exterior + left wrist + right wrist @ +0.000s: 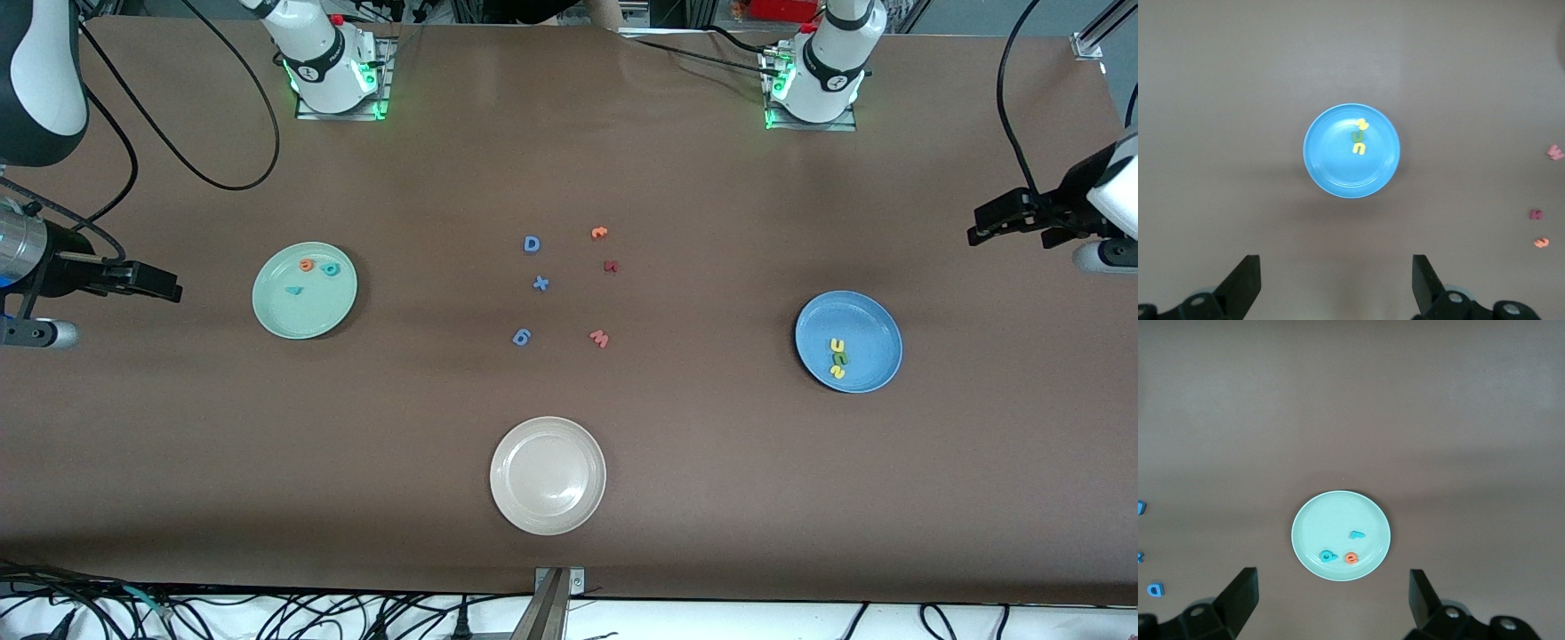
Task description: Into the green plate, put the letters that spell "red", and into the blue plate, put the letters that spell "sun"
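Over at the right arm's end of the table, right gripper (169, 289) hanging in the air, jaws spread wide, nothing between them. Waiting, by the look of it. Just along from it, round pale mint-green plate (305, 291) with three tiny foam letters inside: orange "e" (307, 264), teal "d" (331, 268) just beside it, thin teal "r" (292, 289) nearer the front camera. Right wrist view looking straight down on that plate (1341, 535), confirming all three well inside the rim, and catching small blue letters at its edge.

Moving to mid-table: loose cluster on the brown cloth. Blue capital "D" (532, 244), blue "x" (540, 284), blue "6"-like piece (522, 337); beside them an orange letter (599, 233), a dark red letter (610, 266), a salmon-pink "w" (599, 338). Closer to the front camera, round beige-white plate (548, 476), seen only from the front.

On toward the left arm's end: round mid-blue plate (848, 341) carrying yellow "u" (837, 344), olive-green "n" (840, 358), yellow "s" (837, 372), touching in a row. Left wrist view sharper on them (1359, 137), plus the pink, red and orange strays at its border. Finally left gripper (978, 227), aloft, wide open, empty, moving.
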Robot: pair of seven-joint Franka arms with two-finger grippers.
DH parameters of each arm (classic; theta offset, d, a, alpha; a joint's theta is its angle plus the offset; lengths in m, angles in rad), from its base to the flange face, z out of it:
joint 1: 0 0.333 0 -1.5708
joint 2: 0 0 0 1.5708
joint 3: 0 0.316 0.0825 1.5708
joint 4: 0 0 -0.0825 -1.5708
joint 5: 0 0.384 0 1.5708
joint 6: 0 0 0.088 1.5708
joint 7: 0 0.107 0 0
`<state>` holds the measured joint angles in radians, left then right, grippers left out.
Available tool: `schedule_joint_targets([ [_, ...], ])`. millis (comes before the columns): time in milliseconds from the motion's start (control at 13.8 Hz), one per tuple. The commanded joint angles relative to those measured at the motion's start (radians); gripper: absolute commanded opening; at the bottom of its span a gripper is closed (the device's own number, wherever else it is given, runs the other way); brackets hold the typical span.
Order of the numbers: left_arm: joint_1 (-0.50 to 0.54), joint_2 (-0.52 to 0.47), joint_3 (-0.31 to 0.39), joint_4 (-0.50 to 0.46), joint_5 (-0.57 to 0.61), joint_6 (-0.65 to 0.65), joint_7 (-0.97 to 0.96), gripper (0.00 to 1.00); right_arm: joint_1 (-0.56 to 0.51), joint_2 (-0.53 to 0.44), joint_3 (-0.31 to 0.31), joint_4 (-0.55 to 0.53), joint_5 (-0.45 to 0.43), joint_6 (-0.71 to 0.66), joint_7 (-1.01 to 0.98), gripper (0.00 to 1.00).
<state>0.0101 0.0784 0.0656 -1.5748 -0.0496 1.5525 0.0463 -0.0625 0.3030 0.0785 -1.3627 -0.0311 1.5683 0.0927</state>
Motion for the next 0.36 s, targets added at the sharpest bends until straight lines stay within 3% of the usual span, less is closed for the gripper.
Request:
schedule_joint_targets([
  [0, 0.039, 0.038, -0.006, 0.01, -0.029, 0.009, 0.009, 1.0, -0.017, -0.019, 0.017, -0.022, -0.015, 0.015, 0.004, 1.0],
  [290, 0.03, 0.052, -0.012, 0.085, -0.022, 0.009, 0.007, 1.0, -0.02, -0.015, 0.015, -0.021, -0.007, 0.024, 0.005, 1.0],
])
